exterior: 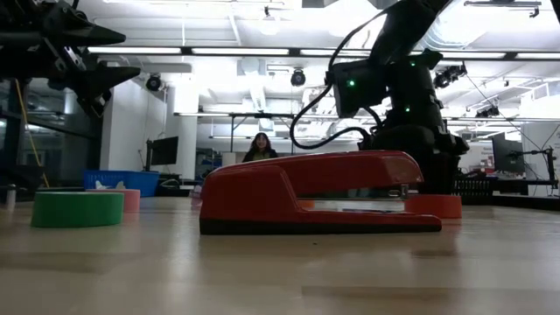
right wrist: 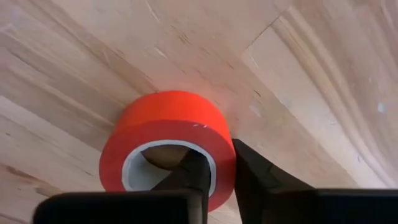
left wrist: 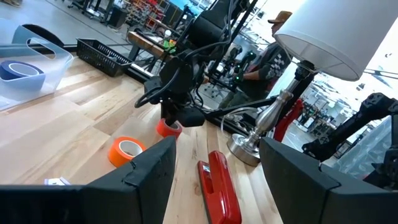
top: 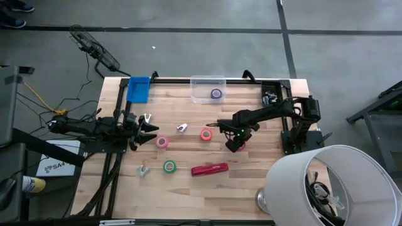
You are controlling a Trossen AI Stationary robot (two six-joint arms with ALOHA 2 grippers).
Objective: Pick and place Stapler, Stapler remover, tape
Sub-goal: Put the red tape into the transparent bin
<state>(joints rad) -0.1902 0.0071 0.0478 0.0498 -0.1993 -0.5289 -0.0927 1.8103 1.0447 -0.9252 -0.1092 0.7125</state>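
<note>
The red stapler (top: 210, 169) lies near the front middle of the table and fills the low view (exterior: 315, 192). My right gripper (top: 237, 144) is shut on the wall of a red tape roll (right wrist: 168, 134), one finger inside the core and one outside, at the table surface. An orange-red roll (top: 206, 134), a pink roll (top: 162, 142) and a green roll (top: 169, 166) lie loose. A purple roll (top: 216, 94) sits in the clear container (top: 196, 83). Silvery staple removers (top: 182, 128) (top: 143, 170) lie nearby. My left gripper (top: 151, 132) hangs open and empty beside the pink roll.
A blue bin (top: 139, 89) stands at the back left and a black tray (top: 271, 94) at the back right. A white lamp (top: 326, 182) fills the front right corner. A person (exterior: 260, 147) sits far behind the table.
</note>
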